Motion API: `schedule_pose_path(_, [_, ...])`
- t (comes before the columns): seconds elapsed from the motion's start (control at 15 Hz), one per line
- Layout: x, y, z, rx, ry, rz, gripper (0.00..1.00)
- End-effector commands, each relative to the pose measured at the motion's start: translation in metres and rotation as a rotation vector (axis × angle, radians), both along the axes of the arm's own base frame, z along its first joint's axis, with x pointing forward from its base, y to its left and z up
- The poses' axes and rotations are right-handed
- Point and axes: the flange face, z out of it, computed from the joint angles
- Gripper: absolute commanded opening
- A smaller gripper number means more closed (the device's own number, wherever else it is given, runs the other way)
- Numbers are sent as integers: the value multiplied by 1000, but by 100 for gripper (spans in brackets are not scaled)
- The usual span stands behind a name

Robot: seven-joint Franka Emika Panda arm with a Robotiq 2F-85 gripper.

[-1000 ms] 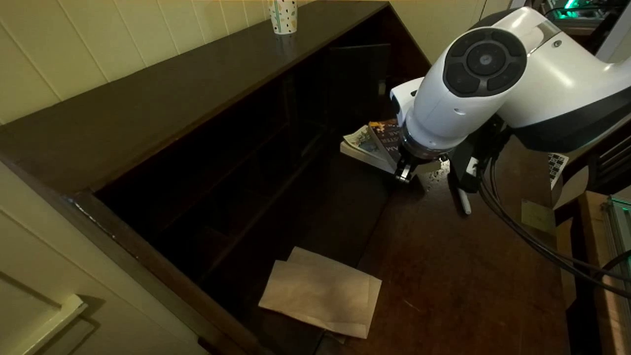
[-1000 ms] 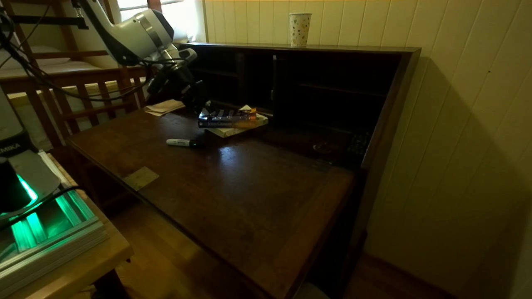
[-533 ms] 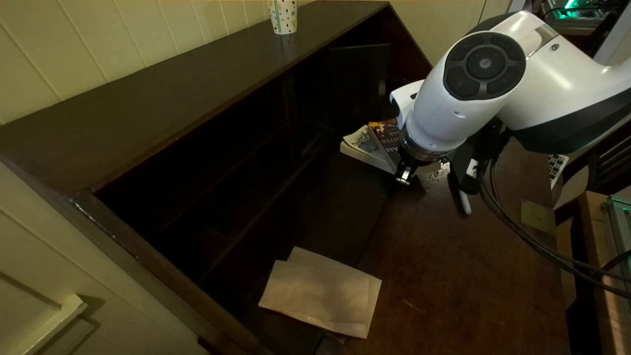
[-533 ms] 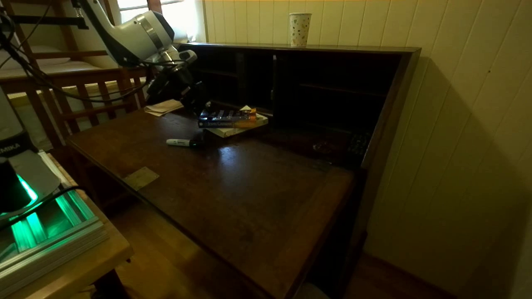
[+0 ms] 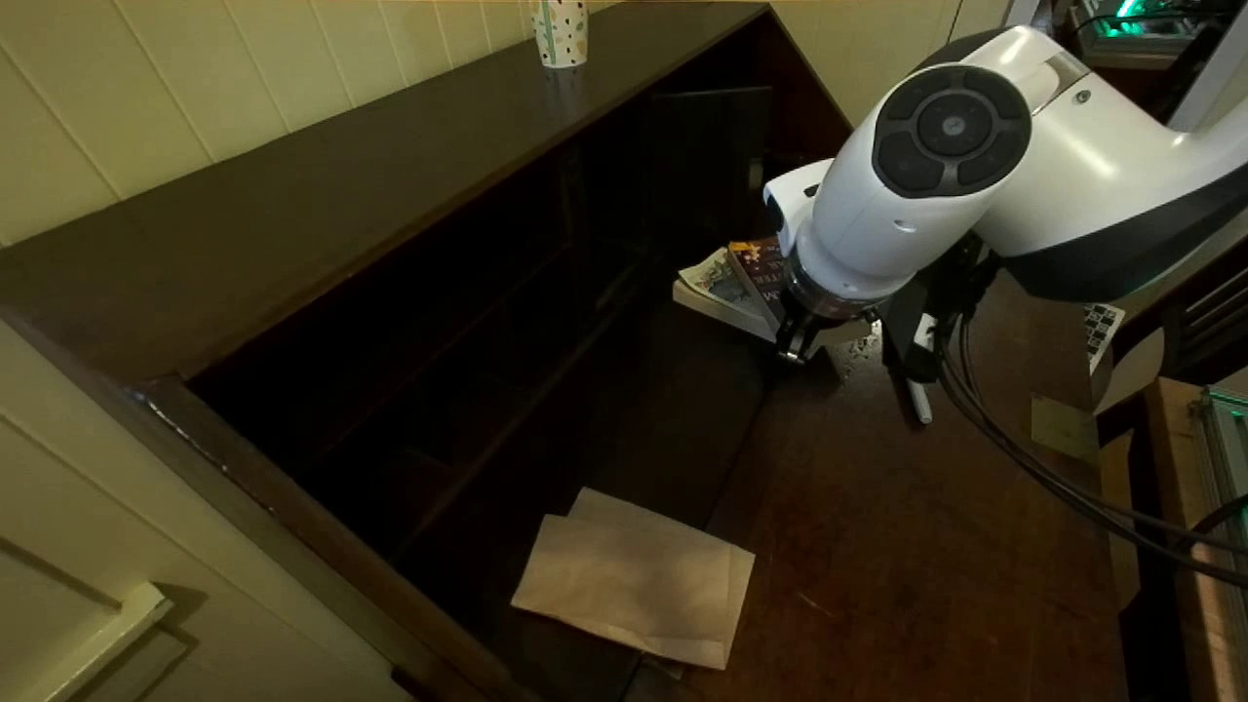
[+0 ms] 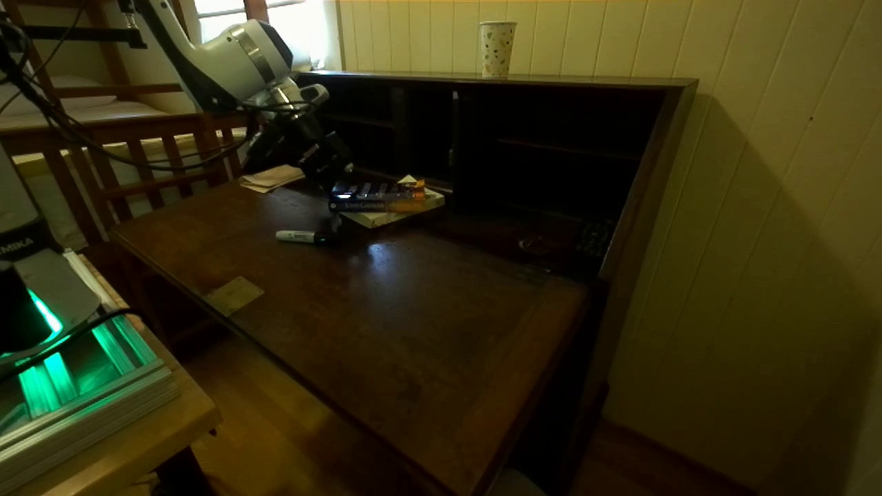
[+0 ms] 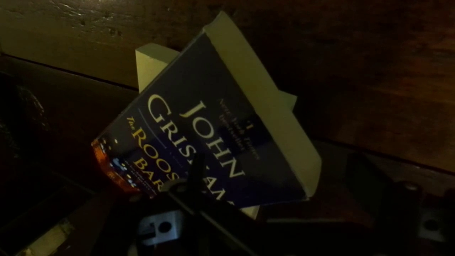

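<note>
Tool (image 7: 277,160), its jaws spread wide and gripping nothing, hangs tilted over a dark blue paperback (image 7: 199,106). In the wrist view one of its fingers (image 7: 196,172) crosses the cover's lettering, and the other shows beyond the book's corner; whether either touches the book, I cannot tell. The paperback, with the name John Grisham in pale capitals, lies askew on top of a second book (image 5: 721,283), whose edges stick out from under it. Both rest on the dark wooden tabletop (image 6: 413,331), near the foot of a shelf unit (image 5: 341,195). Near the books lies a pale marker (image 6: 296,236) with a dark end. Well apart from them, brown papers (image 5: 639,580) lie flat, partly overlapping. A spotted cup (image 6: 497,48) stands upright on top of the shelf unit in both exterior views.
</note>
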Motion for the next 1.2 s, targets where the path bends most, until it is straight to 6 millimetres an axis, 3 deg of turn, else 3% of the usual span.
schedule_pose_path(0.0, [9, -1, -11, 1, 10, 25, 100])
schedule_pose_path(0.2, [12, -1, -16, -3, 14, 21, 99])
schedule_pose_path(0.33, [15, -1, -17, -2, 11, 18, 74])
schedule_pose_path(0.73, [23, -3, -12, -10, -9, 15, 34])
schedule_pose_path(0.93, [25, -2, -8, -11, -17, 18, 18])
schedule_pose_path(1.13, [25, 2, -2, -7, -15, 18, 12])
